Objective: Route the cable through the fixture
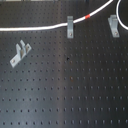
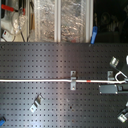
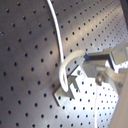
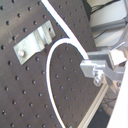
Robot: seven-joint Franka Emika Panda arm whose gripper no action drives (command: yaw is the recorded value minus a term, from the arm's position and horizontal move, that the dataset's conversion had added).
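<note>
- The cable (image 1: 35,27), a thin white cord, runs nearly straight across the black perforated board (image 1: 75,90) in both exterior views; its long axis lies left to right along the first exterior view's upper part.
- A red tape band (image 1: 89,17) marks the cable just beyond the middle fixture (image 1: 70,26), toward the first exterior view's right.
- At the middle fixture the cable crosses the grey bracket; whether it sits between the prongs or only passes over them cannot be told.
- Past the red band the cable rises and curls into a loop (image 4: 55,55), which in the second exterior view lies at the second exterior view's right edge, next to a second fixture (image 2: 110,75).
- The gripper (image 2: 119,88) lies just beside this loop in the wrist views; whether its fingers are spread or pressed together cannot be told, and no pinch on the cable is visible.
- In the first wrist view the loop arches over a small bracket (image 3: 67,86); contact with it is unclear.
- A third fixture (image 1: 20,52) stands well apart from the cable, with nothing in it, toward the first exterior view's left.
- Judgement: the coming move turns on the loop's closeness to the gripper and the near bracket.
</note>
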